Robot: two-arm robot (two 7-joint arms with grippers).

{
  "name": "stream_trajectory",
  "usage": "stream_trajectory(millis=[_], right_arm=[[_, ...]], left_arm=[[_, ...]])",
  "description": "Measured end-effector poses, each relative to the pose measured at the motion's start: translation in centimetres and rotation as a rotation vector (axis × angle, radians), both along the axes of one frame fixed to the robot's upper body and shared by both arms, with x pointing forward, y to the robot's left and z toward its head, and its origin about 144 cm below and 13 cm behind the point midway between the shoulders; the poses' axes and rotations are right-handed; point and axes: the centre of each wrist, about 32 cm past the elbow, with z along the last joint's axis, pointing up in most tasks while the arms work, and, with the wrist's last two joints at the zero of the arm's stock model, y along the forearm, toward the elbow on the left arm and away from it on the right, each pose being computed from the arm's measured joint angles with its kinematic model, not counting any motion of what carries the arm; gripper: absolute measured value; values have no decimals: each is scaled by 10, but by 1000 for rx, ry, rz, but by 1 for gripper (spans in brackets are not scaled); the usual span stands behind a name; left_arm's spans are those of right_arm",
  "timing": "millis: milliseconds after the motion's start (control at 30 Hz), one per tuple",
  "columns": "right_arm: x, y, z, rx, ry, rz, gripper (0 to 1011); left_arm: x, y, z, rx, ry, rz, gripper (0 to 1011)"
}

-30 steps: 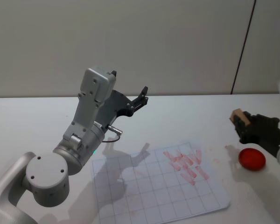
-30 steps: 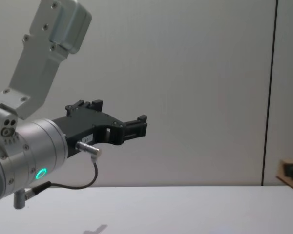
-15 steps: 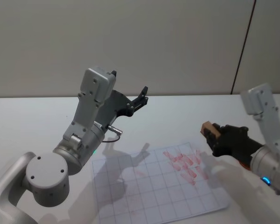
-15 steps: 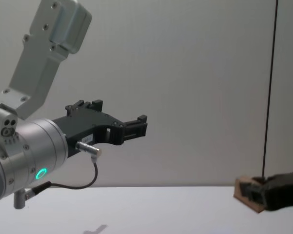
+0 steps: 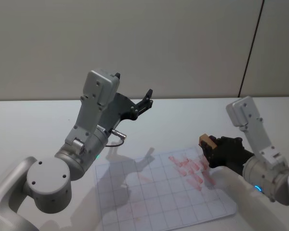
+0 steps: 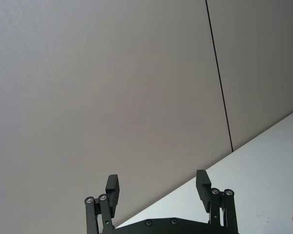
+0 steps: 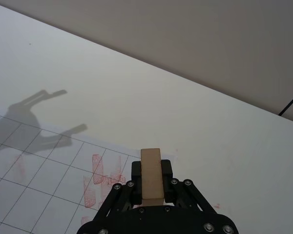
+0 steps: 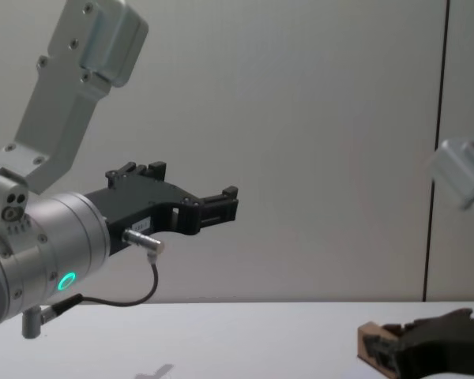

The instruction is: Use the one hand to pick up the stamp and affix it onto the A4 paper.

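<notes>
The stamp (image 5: 206,141), a small light-brown wooden block, sits right of centre in the head view, pinched at its sides by the right gripper (image 5: 210,147), whose black jaws are pressed tight against it. In the right wrist view the stamp (image 7: 151,175) stands out forward between the fingertips, low in the middle of the frame. It hangs over the right-hand part of the A4 paper (image 5: 149,197), a white sheet ruled in a grid and lying flat on the white table (image 5: 38,125). Just under and beside the block is a cluster of red stamp marks (image 5: 190,169). In the chest view the block shows at the lower right, low over the tabletop; whether its face touches the sheet I cannot tell, though it looks tilted rather than flat. I judge this to be the carry: the stamp is picked up and brought over the paper, the print not yet pressed. The next move calls for turning the inked face square to the sheet, lowering it onto a blank square, and pressing evenly. The left gripper (image 5: 148,97) is raised at upper left of centre, jaws spread and holding nothing, well apart from the work.
</notes>
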Motion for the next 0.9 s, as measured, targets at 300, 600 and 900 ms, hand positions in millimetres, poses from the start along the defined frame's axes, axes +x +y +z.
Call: stream_trajectory(millis=[300, 600, 900], right_arm=[[16, 10, -17, -3, 19, 30, 218], [29, 22, -32, 4, 51, 70, 217], [39, 28, -42, 0, 76, 79, 217]], left_arm=[[0, 0, 0, 0, 0, 0, 1001], [0, 0, 0, 0, 0, 0, 1001], [0, 0, 0, 0, 0, 0, 1001]])
